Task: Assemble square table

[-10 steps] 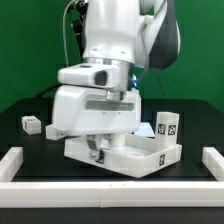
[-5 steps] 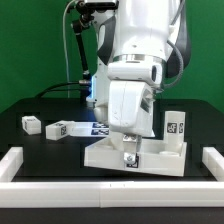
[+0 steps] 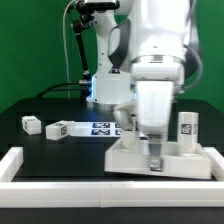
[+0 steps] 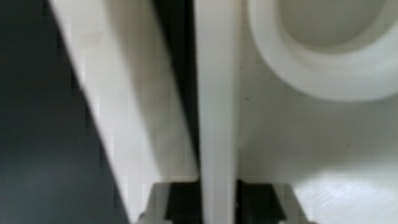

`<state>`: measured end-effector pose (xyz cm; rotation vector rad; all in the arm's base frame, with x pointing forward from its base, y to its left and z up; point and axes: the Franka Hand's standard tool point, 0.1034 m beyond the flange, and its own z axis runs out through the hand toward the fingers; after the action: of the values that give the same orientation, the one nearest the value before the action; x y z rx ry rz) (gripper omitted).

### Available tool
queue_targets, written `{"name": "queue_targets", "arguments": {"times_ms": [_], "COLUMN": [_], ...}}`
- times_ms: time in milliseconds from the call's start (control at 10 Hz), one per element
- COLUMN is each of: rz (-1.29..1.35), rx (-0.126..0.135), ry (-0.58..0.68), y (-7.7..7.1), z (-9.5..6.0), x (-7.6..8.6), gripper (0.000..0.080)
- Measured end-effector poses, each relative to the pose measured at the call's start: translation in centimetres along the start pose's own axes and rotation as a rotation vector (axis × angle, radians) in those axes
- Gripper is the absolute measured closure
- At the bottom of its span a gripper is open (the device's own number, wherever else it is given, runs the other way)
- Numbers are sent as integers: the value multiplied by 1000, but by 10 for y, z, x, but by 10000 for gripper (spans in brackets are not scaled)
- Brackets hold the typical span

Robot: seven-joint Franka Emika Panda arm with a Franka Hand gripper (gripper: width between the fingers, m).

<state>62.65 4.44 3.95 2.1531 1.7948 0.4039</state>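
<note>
White plastic filled the exterior view's right side: the square panel (image 3: 185,158) lay flat on the black table (image 3: 60,150), raised rim up, close to the front border bar (image 3: 70,188). The gripper (image 3: 153,164) reached down at a tilt and was closed on the near rim. In the wrist view the thin wall (image 4: 215,100) ran between the two fingertips (image 4: 169,192) with no gap that I could see.

Being square, the panel had no long axis to speak of. Its edges looked slightly skewed to the bar. Two legs (image 3: 186,127) stood upright in it, one at its left and one at its right, long axes vertical; whether they were screwed in I couldn't tell. Two more legs (image 3: 30,124) (image 3: 60,129) lay loose near the marker board (image 3: 100,127).

The pinch on so narrow a rim worried me: any drag could pivot the panel in the grip, catch it on the bar, or topple a leg.
</note>
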Motion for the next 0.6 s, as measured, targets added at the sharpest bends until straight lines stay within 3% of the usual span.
{"name": "queue_targets", "arguments": {"times_ms": [100, 600], "rz": [-54, -57], "rx": [-15, -18], "ry": [9, 8], "y": [2, 3], "z": [4, 4], "x": [8, 6], "gripper": [710, 705]}}
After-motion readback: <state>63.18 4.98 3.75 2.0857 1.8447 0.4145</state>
